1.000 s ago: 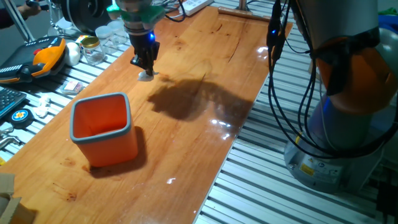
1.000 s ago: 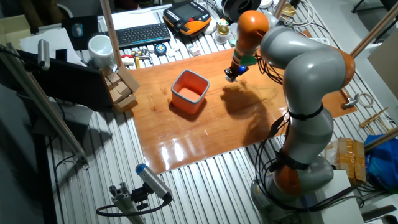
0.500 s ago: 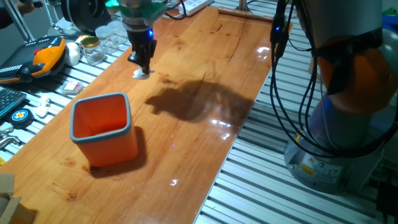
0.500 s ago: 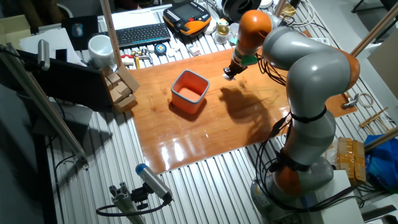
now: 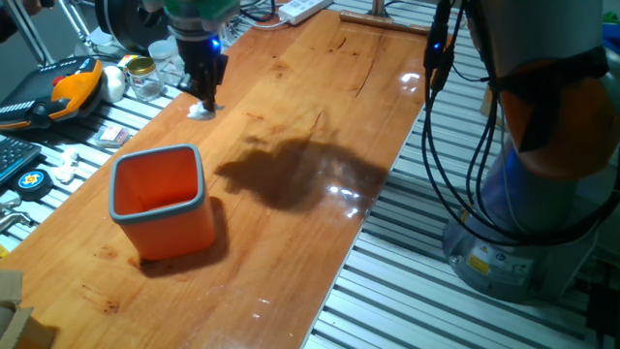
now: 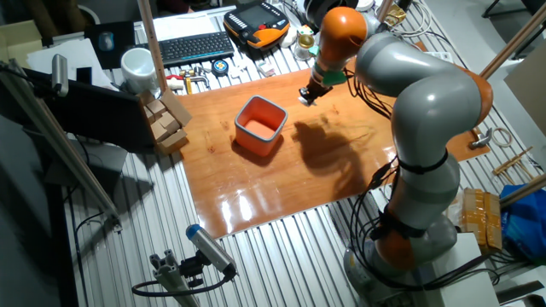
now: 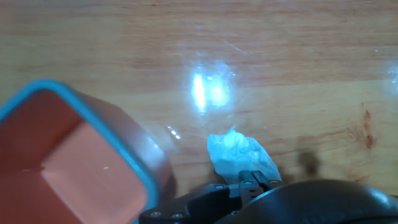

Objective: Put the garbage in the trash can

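Glossy wooden table [image 5: 320, 116], reflective sheen, dark arm shadow mid-board. Trash can [image 5: 160, 201]: orange plastic, rounded-square, grey rim, slightly tapered; interior shows bare, smooth orange floor in hand view [image 7: 68, 168]. Garbage [image 7: 241, 155]: small crumpled white wad, irregular, no clear long axis; pinched at gripper [image 5: 204, 100] fingertips, at 1 o'clock from can, near table's far edge. Jaws closed around wad. Whether wad touches table, cannot tell.
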`<state>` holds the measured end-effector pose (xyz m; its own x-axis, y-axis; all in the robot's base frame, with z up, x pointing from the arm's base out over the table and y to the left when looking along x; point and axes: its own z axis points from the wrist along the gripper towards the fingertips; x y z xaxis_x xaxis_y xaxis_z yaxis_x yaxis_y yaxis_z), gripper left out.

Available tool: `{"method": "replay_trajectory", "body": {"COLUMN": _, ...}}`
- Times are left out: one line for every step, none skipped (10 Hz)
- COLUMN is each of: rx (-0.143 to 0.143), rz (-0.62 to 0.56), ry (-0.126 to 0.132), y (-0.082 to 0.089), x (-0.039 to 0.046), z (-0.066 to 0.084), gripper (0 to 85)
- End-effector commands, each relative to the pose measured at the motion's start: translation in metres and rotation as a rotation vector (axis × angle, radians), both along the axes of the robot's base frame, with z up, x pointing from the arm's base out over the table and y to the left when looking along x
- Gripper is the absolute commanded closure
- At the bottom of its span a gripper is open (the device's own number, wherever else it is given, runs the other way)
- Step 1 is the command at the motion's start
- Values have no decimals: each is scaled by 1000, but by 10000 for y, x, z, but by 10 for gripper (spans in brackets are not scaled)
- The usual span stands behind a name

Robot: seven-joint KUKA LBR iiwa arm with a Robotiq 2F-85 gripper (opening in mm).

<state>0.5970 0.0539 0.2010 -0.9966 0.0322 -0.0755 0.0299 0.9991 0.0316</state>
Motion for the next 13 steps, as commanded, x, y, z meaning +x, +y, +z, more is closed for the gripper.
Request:
{"method": "replay_trajectory", "body": {"rx": -9, "rz": -2, "ry": -2, "y": 75, "x": -1, "z": 49, "gripper": 850}}
{"method": "replay_trajectory", "body": {"rx": -17, "rz": 1, "ry": -7, "y": 146, "x": 0, "z": 81, "gripper": 850}}
{"method": "replay_trajectory", "body": {"rx": -12, "rz": -3, "ry": -7, "y": 207, "x": -3, "z": 110, "gripper": 850}}
{"method": "replay_trajectory", "body": {"rx": -7, "rz": -5, "ry": -2, "y": 257, "x": -9, "z": 132, "gripper": 850}}
{"method": "replay_trajectory", "body": {"rx": 0, "rz": -6, "ry": 3, "y": 298, "x": -15, "z": 147, "gripper": 850}}
{"method": "replay_trajectory", "body": {"rx": 2, "rz": -8, "ry": 3, "y": 335, "x": -21, "z": 147, "gripper": 850}}
{"method": "replay_trajectory", "body": {"rx": 2, "rz": -12, "ry": 4, "y": 372, "x": -23, "z": 144, "gripper": 850}}
{"method": "replay_trajectory", "body": {"rx": 0, "rz": -14, "ry": 6, "y": 389, "x": -20, "z": 145, "gripper": 850}}
{"method": "replay_trajectory", "body": {"rx": -18, "rz": -6, "ry": 1, "y": 389, "x": -20, "z": 145, "gripper": 850}}
{"method": "replay_trajectory", "body": {"rx": -38, "rz": 10, "ry": -10, "y": 389, "x": -20, "z": 145, "gripper": 850}}
{"method": "replay_trajectory", "body": {"rx": -52, "rz": 17, "ry": -15, "y": 389, "x": -20, "z": 145, "gripper": 850}}
{"method": "replay_trajectory", "body": {"rx": -60, "rz": 7, "ry": -2, "y": 389, "x": -20, "z": 145, "gripper": 850}}
{"method": "replay_trajectory", "body": {"rx": -53, "rz": 8, "ry": -1, "y": 389, "x": -20, "z": 145, "gripper": 850}}
